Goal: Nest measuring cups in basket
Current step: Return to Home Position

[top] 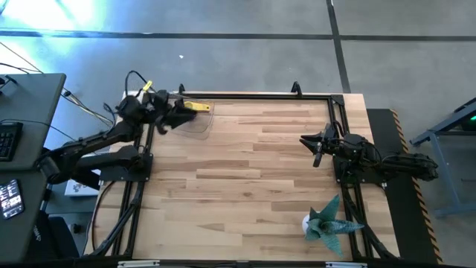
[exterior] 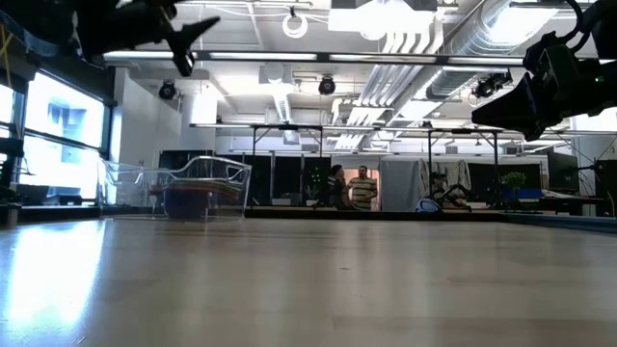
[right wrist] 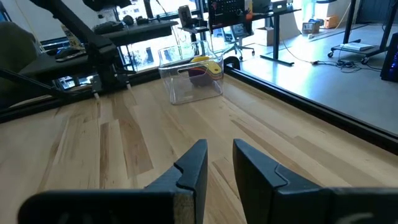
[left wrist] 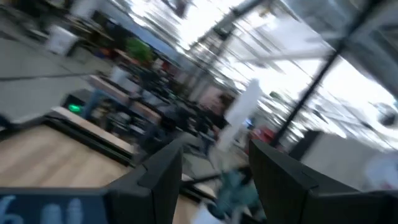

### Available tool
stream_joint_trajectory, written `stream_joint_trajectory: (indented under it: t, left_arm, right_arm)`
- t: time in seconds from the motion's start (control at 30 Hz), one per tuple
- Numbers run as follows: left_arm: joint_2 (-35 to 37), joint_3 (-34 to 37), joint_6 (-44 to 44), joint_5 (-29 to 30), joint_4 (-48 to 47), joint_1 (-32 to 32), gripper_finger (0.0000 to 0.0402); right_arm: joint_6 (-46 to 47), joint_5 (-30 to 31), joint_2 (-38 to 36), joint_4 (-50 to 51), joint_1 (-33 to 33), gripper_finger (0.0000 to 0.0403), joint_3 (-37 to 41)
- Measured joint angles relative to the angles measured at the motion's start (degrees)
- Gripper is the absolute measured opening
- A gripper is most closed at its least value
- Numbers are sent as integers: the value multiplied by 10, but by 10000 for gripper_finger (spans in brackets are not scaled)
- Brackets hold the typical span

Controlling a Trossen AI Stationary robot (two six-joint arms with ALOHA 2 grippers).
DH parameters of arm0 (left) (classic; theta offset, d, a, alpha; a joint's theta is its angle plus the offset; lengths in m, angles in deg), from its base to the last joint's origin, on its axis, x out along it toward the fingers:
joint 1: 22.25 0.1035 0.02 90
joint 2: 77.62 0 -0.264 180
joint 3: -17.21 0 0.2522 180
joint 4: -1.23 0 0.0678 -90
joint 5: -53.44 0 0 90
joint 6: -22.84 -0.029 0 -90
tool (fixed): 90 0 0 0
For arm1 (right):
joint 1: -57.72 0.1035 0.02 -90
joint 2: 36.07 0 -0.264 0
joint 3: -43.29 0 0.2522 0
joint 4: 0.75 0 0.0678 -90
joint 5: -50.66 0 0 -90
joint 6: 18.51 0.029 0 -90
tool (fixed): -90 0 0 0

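While the basket (right wrist: pixel 186 92) sits far left holding the stacked measuring cups (right wrist: pixel 202 70), left gripper (left wrist: pixel 214 155) hangs above, fingers apart; right gripper (right wrist: pixel 221 150) barely open, empty.

We see a light wooden table (top: pixel 245 160) edged by a black frame (top: pixel 253 95). A teal spiky paper plant figure (top: pixel 329 220) stands at the table's right edge, close to one corner. Off the table's left side sits a grey desk (top: pixel 33 104) carrying a keyboard (top: pixel 6 140). Beyond the table's far edge, two people (exterior: pixel 350 188) stand in the room.
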Motion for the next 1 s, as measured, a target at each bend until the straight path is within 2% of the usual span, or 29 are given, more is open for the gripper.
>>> stream_joint_trajectory:
  t: [0.13,0.33,0.5,0.73,1.0]
  left_arm:
    - [63,32,-5,-30,-19,-26,172]
    - [157,136,-11,52,-7,-85,172]
    - [220,182,-38,95,-8,-137,172]
    - [281,226,-72,124,-19,-202,172]
    - [305,224,-161,143,-119,-256,172]
  right_arm:
    - [1,0,0,0,0,69,0]
    - [1,0,0,0,0,69,0]
    - [1,0,0,0,0,69,0]
    - [0,0,0,0,0,69,0]
    - [1,0,0,0,0,69,0]
